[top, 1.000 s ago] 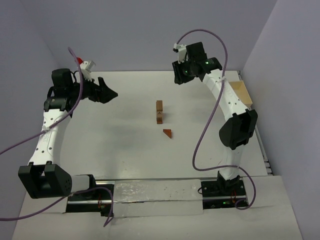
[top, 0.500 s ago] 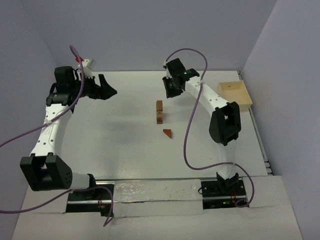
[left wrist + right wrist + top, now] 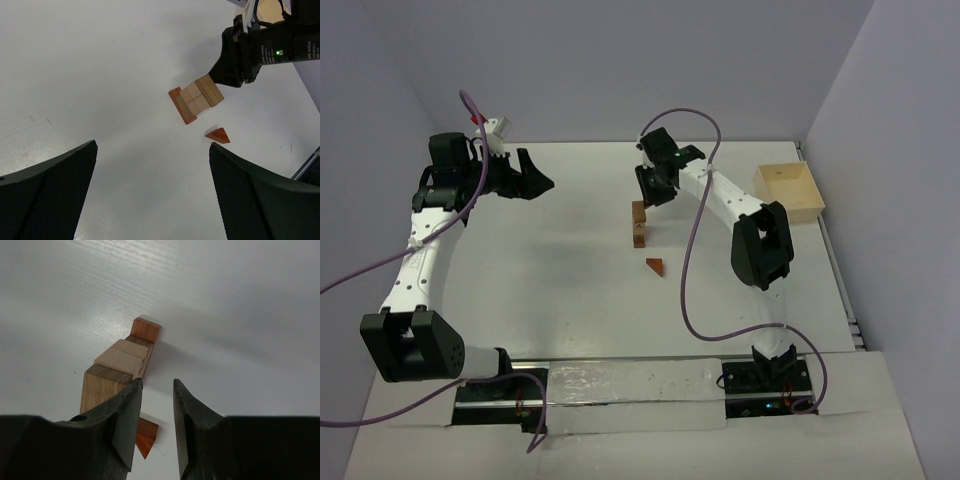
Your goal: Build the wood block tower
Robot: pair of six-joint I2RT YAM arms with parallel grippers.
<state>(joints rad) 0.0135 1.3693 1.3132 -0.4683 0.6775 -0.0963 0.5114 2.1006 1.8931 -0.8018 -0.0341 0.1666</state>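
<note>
The wood block tower (image 3: 639, 222) stands mid-table as a narrow stack of tan blocks on a reddish base; it also shows in the left wrist view (image 3: 196, 99) and the right wrist view (image 3: 117, 375). A reddish triangular wedge (image 3: 655, 266) lies alone on the table just in front of it, also in the left wrist view (image 3: 217, 135) and the right wrist view (image 3: 146, 436). My right gripper (image 3: 650, 190) hovers just behind the tower's top, its jaws (image 3: 156, 385) a narrow gap apart and empty. My left gripper (image 3: 535, 180) is wide open and empty (image 3: 152, 200), far left of the tower.
A pale wooden square box (image 3: 787, 190) stands at the table's back right edge. The right arm's purple cable (image 3: 688, 250) loops over the table to the right of the tower. Walls close in the back and both sides.
My right gripper swung from the back right, left and down, to just behind the tower's top. The left arm shifted slightly, then stayed still. The blocks have not moved.
</note>
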